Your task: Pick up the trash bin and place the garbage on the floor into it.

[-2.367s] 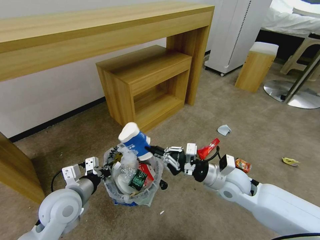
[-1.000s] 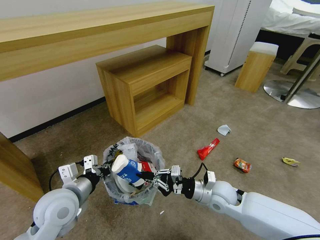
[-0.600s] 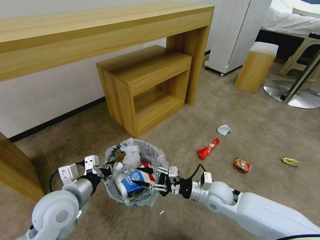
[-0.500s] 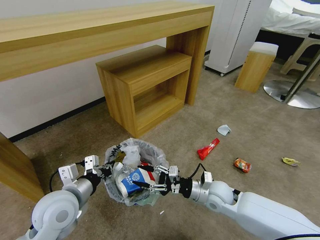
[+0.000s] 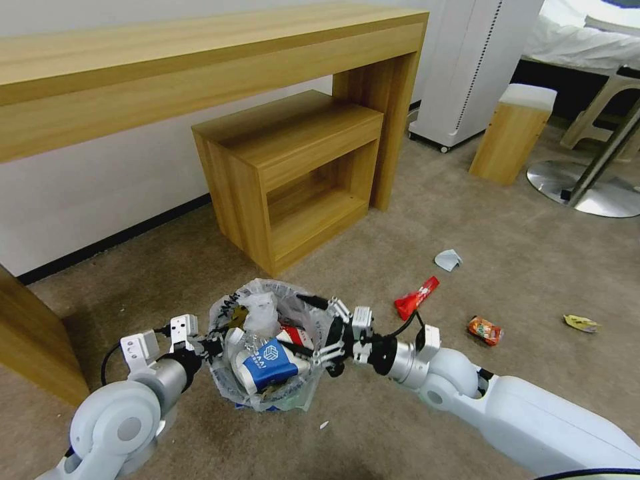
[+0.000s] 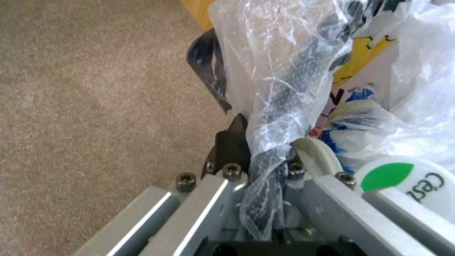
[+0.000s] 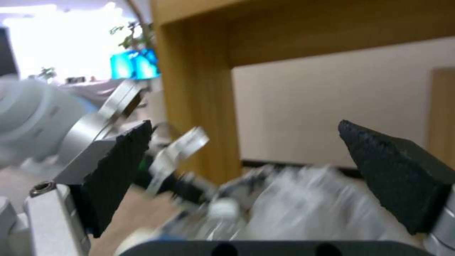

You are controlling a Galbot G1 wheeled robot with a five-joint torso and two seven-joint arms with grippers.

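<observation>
Two grippers in the head view: the left gripper point(image 5: 212, 345) pinches the rim of the trash bin point(image 5: 303, 313) on the floor point(image 5: 413, 400), well off from the desk. The right gripper point(image 5: 319, 329) sits spread wide at the bin's opposite rim, holding nothing. A blue-white paper cup point(image 5: 263, 365) lies in the bin.

Left wrist view: the fingers point(image 6: 232, 142) are clamped on the bag-covered rim point(image 6: 279, 106).

Right wrist view: both pads point(image 7: 118, 167) stand far apart over the bin point(image 7: 294, 209).

Beige carpet point(image 5: 507, 220); long wood desk point(image 5: 200, 60) against white wall point(image 5: 100, 193); wood cabinet point(image 5: 293, 167) beneath
</observation>
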